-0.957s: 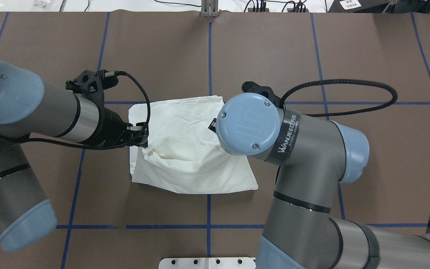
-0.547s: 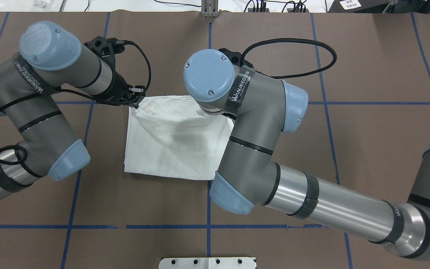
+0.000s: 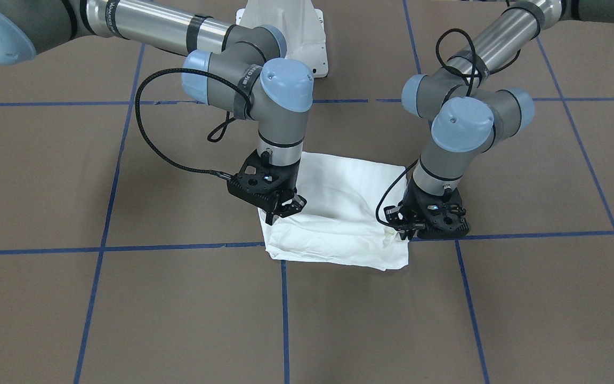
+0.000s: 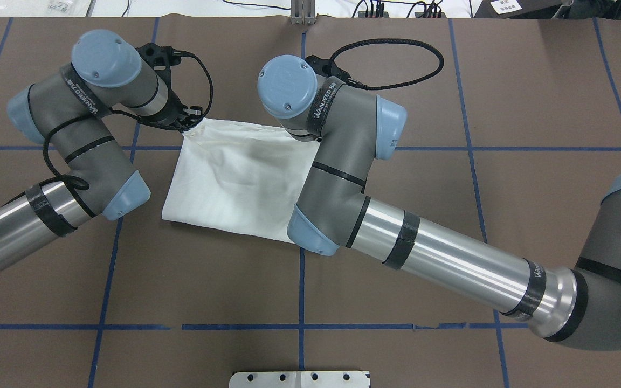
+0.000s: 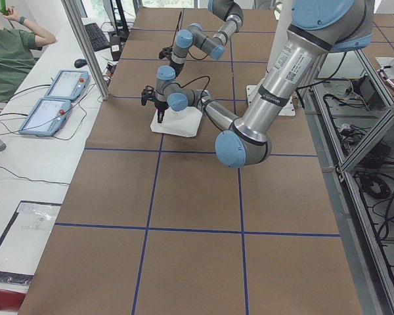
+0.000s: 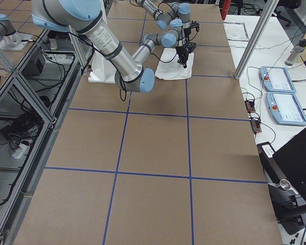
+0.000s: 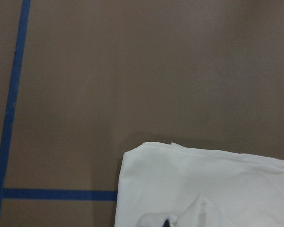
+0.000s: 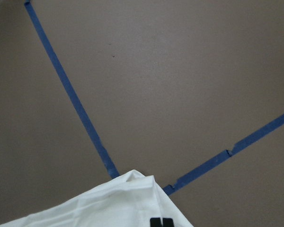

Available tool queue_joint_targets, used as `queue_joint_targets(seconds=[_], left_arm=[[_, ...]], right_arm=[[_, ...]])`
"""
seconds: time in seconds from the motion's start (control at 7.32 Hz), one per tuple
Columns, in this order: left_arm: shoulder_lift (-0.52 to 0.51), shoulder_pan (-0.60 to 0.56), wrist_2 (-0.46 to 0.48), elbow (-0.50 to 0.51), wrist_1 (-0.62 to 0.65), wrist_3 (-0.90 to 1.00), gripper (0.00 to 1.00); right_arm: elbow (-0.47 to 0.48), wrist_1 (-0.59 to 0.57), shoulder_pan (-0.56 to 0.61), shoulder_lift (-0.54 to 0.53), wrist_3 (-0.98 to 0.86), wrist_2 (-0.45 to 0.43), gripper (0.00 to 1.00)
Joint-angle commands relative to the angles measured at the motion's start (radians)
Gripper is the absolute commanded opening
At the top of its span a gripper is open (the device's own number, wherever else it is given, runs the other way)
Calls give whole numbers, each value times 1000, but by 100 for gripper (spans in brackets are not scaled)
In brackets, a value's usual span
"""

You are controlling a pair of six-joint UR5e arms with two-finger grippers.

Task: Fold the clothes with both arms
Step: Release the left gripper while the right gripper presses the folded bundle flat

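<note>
Pretty far along I reckon: the T-shirt [image 4: 235, 183] is already a small folded rectangle lying mid-way across the desk [image 4: 504, 108], my left jaws and right jaws each clenched on one far corner, so what's left looks like letting go, maybe one more fold.

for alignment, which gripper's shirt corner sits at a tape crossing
The right gripper: its white T-shirt corner sits at the blue tape crossing; the left gripper's overlaps only one line.
</note>
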Motion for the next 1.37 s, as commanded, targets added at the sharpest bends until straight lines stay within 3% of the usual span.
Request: queue_joint_targets(seconds=[0.0, 0.27, 0.55, 0.68, 0.96, 1.23], left_arm=[[9, -17, -4, -47, -10, 73, 100], [96, -74, -119, -138, -16, 190, 100], [135, -120, -165, -155, -14, 315, 100], [142, -128, -164, -155, -13, 341, 100], [144, -128, -161, -155, -11, 341, 100], [144, -128, -162, -155, -11, 337, 100]], right_arm=[[-40, 25, 7, 28, -93, 13, 100], [-42, 25, 7, 38, -95, 30, 100], [-93, 25, -35, 71, -96, 30, 100], [-176, 26, -60, 129, -98, 22, 100], [-270, 67, -92, 145, -115, -37, 100], [-307, 88, -89, 147, -155, -112, 100]])
